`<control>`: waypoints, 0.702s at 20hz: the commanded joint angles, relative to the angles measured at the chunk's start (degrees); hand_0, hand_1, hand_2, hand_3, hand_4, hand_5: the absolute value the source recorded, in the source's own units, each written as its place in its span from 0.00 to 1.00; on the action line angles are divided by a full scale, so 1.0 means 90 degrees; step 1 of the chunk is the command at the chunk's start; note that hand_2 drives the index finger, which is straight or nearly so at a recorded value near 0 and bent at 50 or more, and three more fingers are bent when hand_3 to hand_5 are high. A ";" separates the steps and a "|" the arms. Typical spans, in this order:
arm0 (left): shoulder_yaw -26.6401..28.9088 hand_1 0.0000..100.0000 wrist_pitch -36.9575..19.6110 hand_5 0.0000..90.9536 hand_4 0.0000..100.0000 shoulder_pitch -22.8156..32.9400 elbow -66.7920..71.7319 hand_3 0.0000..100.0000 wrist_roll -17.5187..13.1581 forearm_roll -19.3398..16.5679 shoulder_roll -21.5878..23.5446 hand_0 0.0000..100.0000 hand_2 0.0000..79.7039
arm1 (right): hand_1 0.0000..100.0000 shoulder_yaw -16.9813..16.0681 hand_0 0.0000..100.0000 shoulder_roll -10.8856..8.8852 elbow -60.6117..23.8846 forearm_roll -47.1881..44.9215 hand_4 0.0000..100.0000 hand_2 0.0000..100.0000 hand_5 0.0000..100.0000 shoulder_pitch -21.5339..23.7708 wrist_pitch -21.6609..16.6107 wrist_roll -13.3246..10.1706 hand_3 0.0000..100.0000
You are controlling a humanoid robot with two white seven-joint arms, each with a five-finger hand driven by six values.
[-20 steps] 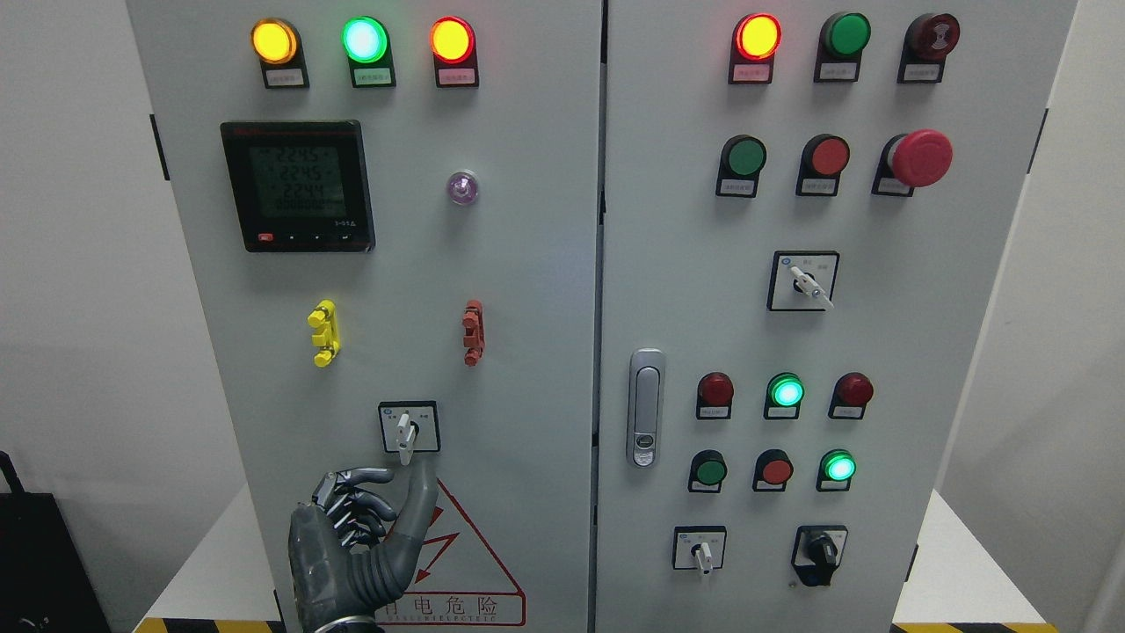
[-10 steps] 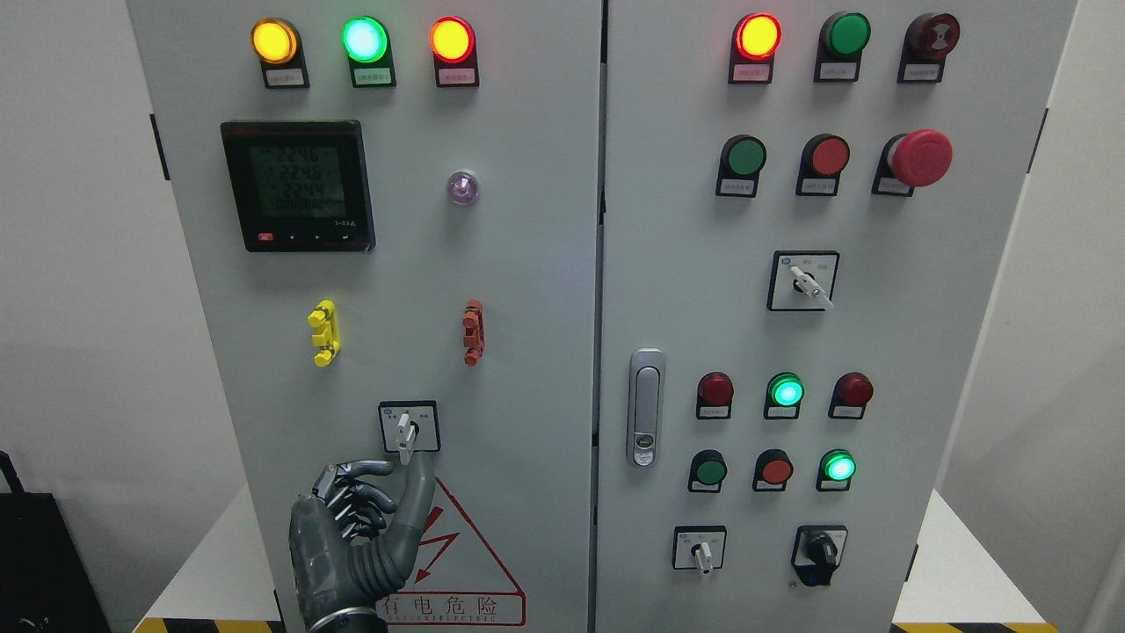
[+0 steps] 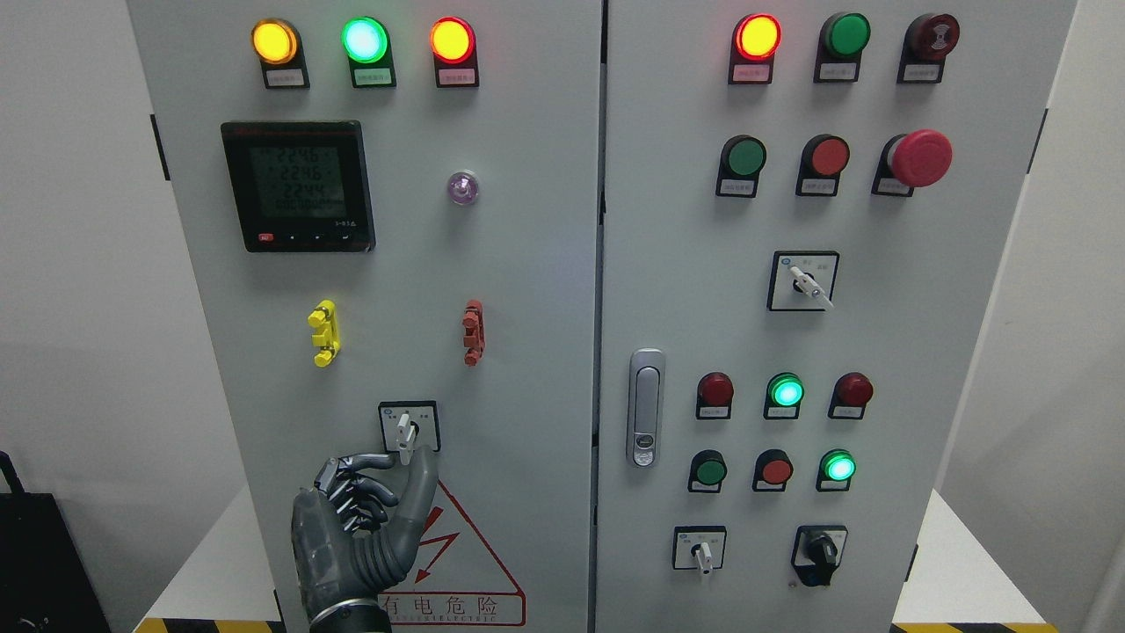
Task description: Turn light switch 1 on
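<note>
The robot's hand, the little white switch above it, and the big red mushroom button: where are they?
left hand (image 3: 356,536), head view, on the palm.
white switch (image 3: 404,432), head view, on its lever.
red mushroom button (image 3: 921,158), head view, on its cap.

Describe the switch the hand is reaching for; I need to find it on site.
On the left cabinet door, look below the yellow clip and red clip, just above the warning triangle. That white-levered switch is this door's only rotary switch, with the left hand directly beneath.
</note>
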 commanded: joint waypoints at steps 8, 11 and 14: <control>0.0014 0.59 0.0147 0.94 0.91 -0.0208 0.0122 0.88 -0.0008 0.0028 -0.0040 0.01 0.68 | 0.00 -0.0005 0.00 -0.0008 0.0001 0.0000 0.00 0.00 0.00 0.0000 -0.0003 -0.0002 0.00; 0.0014 0.58 0.0176 0.94 0.92 -0.0208 0.0122 0.89 -0.0008 0.0028 -0.0040 0.01 0.68 | 0.00 -0.0005 0.00 0.0002 0.0001 0.0000 0.00 0.00 0.00 0.0000 -0.0003 -0.0002 0.00; 0.0014 0.58 0.0196 0.94 0.92 -0.0208 0.0122 0.89 -0.0008 0.0028 -0.0040 0.01 0.69 | 0.00 0.0005 0.00 0.0002 0.0001 0.0000 0.00 0.00 0.00 0.0000 -0.0003 -0.0002 0.00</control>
